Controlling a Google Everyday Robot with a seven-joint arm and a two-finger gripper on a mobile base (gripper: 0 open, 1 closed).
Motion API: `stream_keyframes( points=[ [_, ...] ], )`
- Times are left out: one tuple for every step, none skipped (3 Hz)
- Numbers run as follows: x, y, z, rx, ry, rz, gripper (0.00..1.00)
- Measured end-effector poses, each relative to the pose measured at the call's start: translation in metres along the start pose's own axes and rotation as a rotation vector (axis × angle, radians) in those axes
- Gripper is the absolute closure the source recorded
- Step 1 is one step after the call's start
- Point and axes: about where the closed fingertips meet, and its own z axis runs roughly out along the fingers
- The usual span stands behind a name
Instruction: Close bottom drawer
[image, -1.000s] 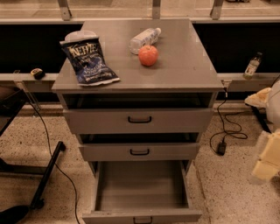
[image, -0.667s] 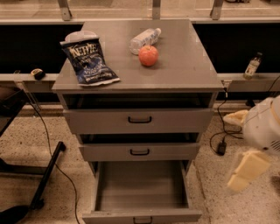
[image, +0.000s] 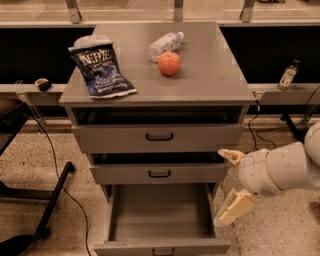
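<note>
Lowest in the grey metal cabinet, the bottom drawer (image: 160, 212), pulled far out toward the camera, grey inner floor in full view, small black handle (image: 163, 251) on its front at the lower edge of the frame. Above it, the middle drawer (image: 160, 173) and the top drawer (image: 160, 138), each out only a little, a dark gap over each. To the right of the cabinet, the pincer (image: 222, 186) on a white arm (image: 280, 170) reaching in from the right edge. Cream fingers (image: 234, 206) spread wide, pinching nothing. Upper finger level with the middle drawer's right end, lower one just beside the right wall of the bottom drawer; touching or not, cannot tell. On the tabletop (image: 210, 80), a dark blue chip bag (image: 102, 70) at the left, a red apple (image: 169, 63) near the middle, a clear plastic bottle (image: 164, 44) on its side just behind the apple. On the ledge to the right of the cabinet, a small bottle (image: 288, 75), upright. At the left, black cables (image: 60, 170) across the speckled floor.
</note>
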Motion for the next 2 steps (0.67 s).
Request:
stream_keyframes(
  points=[
    [0.0, -0.013, 0.003, 0.045, -0.01, -0.04, 0.0],
    [0.017, 0.002, 0.024, 0.022, -0.065, 0.008, 0.0]
  ],
)
